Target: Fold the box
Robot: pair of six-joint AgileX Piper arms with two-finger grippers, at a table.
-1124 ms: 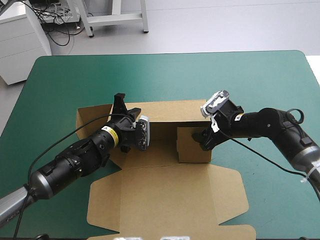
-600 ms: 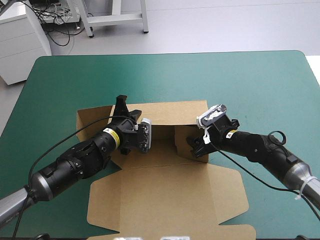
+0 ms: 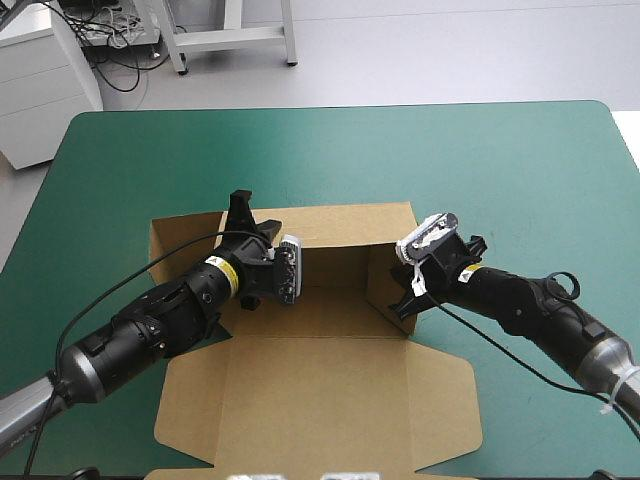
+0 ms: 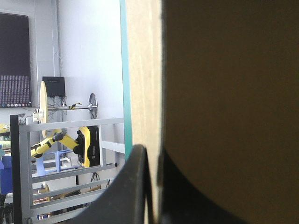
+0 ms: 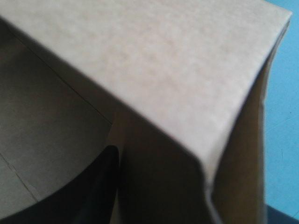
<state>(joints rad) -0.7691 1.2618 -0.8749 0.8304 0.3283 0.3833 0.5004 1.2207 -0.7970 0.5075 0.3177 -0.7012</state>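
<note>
Box [image 3: 330,300] sits mid-bench [image 3: 330,150], rear wall up, lid [image 3: 320,400] flat toward the near edge. Left gripper [image 3: 250,215] is clamped on the rear wall, board pinched thin between its fingers [image 4: 133,196]. Right gripper [image 3: 403,300] is at the right wall [image 3: 385,285]; pinching or merely straddling, I can't tell. To do this well, raise both walls together, pivot on the creases, and don't drag the base.

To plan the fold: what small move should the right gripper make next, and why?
Probably press the flap down inside the box: the right gripper pinches board bent over the right wall, apparently untucked, while the left gripper steadies the rear wall.
</note>
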